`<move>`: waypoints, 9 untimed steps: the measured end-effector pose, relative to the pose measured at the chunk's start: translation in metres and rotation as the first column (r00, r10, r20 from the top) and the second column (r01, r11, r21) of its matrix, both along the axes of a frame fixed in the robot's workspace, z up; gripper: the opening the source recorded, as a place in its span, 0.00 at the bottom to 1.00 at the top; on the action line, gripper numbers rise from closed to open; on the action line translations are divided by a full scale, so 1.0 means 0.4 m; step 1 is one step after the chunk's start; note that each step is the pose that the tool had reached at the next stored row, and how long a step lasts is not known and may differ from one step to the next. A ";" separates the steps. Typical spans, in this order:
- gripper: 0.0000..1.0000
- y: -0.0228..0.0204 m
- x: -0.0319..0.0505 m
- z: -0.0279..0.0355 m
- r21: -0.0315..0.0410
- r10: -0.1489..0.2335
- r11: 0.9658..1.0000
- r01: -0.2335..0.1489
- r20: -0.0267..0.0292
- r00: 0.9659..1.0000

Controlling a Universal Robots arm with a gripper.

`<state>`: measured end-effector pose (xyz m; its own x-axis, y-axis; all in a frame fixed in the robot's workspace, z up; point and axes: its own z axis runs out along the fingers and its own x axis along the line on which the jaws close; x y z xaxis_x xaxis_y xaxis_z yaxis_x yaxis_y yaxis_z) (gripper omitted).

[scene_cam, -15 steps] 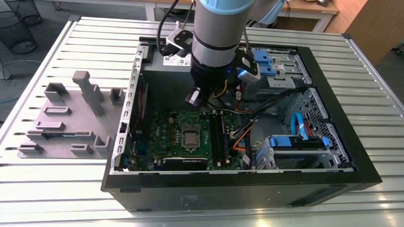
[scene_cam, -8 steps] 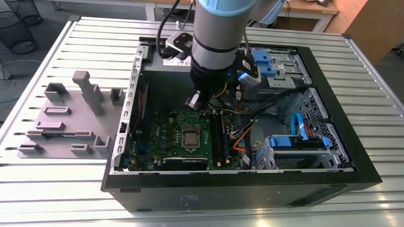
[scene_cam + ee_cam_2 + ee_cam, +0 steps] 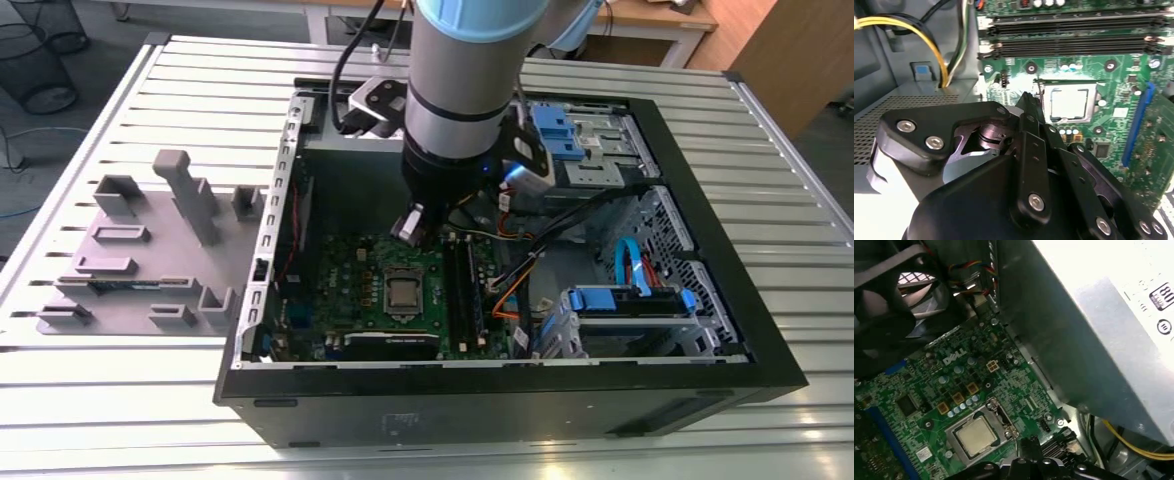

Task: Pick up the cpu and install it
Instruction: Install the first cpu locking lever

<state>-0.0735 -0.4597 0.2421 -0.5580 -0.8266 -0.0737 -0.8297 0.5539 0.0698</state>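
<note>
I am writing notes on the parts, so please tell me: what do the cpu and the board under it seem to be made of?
The cpu looks like a chip with a metal top: pale silver-grey, matte, with a soft sheen in both wrist views. The motherboard looks like green lacquered circuit board, probably fibreglass laminate, dotted with small soldered components.

UR arm, grey and black, pretty chunky

The arm (image 3: 461, 70) is a fat silver-grey tube with a pale blue cap up top and a black wrist section; black cables loop off it; the gripper (image 3: 1026, 107) is matte black linkage plates dotted with shiny silver round-head screws.
</note>
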 end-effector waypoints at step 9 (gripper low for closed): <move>0.11 -0.003 0.000 -0.004 -0.055 -0.037 0.998 0.037 0.010 0.999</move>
